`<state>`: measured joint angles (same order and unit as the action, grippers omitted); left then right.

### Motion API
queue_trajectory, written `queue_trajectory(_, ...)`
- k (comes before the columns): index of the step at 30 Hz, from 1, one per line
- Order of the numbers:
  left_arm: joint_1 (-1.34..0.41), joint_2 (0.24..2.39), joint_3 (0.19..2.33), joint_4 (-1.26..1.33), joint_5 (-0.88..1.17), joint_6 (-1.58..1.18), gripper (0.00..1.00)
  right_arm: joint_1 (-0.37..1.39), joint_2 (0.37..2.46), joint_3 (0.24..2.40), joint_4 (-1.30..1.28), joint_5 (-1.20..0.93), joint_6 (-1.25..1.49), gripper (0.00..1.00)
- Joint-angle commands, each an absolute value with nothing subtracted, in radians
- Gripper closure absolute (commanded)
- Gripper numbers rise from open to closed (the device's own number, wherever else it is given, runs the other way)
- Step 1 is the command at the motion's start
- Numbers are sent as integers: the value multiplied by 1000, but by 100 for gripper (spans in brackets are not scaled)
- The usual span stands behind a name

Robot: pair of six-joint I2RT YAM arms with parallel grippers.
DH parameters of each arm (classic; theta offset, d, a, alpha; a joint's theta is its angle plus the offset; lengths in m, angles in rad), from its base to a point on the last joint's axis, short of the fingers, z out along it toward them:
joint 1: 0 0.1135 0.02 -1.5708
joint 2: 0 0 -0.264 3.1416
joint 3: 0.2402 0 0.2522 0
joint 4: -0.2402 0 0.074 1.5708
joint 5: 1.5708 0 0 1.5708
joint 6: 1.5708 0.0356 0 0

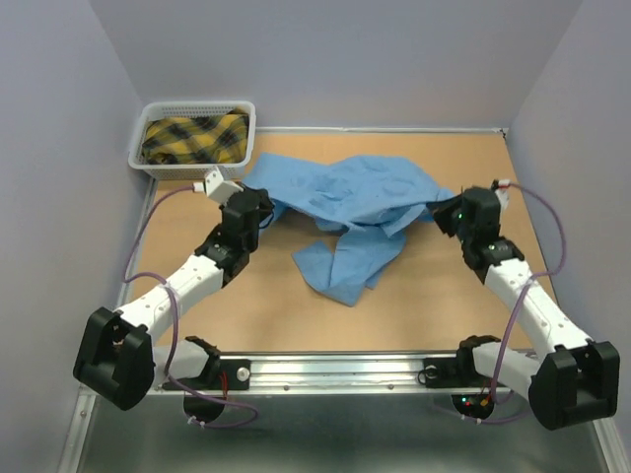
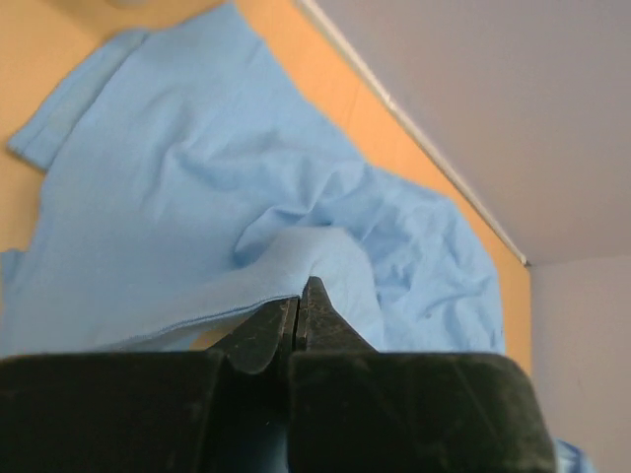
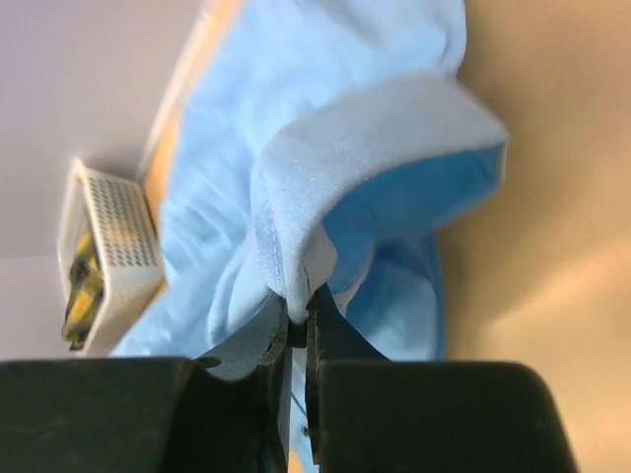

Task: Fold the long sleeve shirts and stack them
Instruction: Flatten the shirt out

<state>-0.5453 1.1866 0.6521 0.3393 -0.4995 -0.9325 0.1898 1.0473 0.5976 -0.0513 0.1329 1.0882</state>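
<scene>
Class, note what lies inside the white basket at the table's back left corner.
Inside the white basket lies a bundled yellow-and-black plaid cloth, filling most of it. Whatever is beneath that cloth, and the basket's floor, is covered and cannot be seen.

You're in a robot lab cell, plain pale walls (image 1: 325,59) boxing your tan bench (image 1: 266,315) on three sides, aluminium rail (image 1: 335,370) along its near edge, left arm (image 1: 187,281) and right arm (image 1: 523,296) bolted there.

Lying crumpled and unfolded across the far middle of the table (image 1: 276,315): plain light blue cloth shirt (image 1: 365,192). Wrinkled body at the far side, one flap trailing nearward toward the centre. Left and right edges pinched up into raised folds.
</scene>
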Motion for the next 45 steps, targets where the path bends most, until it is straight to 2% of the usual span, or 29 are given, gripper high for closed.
queue_trajectory(1, -482, 1149, 830, 255, -580, -593, 100, 135, 1058, 971, -267, 285, 781, 99)
queue_trajectory(4, -463, 1135, 958, 209, -595, -467, 100, 127, 1123, 1202, -363, 350, 637, 99)
queue_trajectory(9, -456, 1103, 1072, 175, -592, -365, 100, 126, 1183, 1423, -466, 406, 483, 99)
queue_trajectory(15, -456, 1022, 934, 153, -523, -515, 100, 126, 1141, 1375, -492, 491, 428, 99)
queue_trajectory(20, -456, 954, 770, 147, -430, -659, 100, 126, 1103, 1296, -509, 450, 443, 99)
queue_trajectory(23, -456, 982, 756, 153, -436, -643, 100, 126, 1120, 1285, -508, 430, 442, 99)
queue_trajectory(28, -431, 1184, 877, 189, -405, -525, 100, 126, 1256, 1376, -508, 373, 442, 99)
queue_trajectory(32, -404, 1304, 1072, 176, -365, -450, 100, 120, 1327, 1472, -509, 373, 407, 99)
queue_trajectory(35, -402, 1292, 1181, 201, -376, -394, 100, 114, 1310, 1552, -509, 383, 385, 99)
queue_trajectory(40, -402, 1134, 1008, 376, -344, -402, 100, 114, 1235, 1497, -509, 374, 379, 99)
queue_trajectory(45, -402, 1025, 754, 284, -285, -613, 100, 114, 1106, 1263, -511, 354, 434, 99)
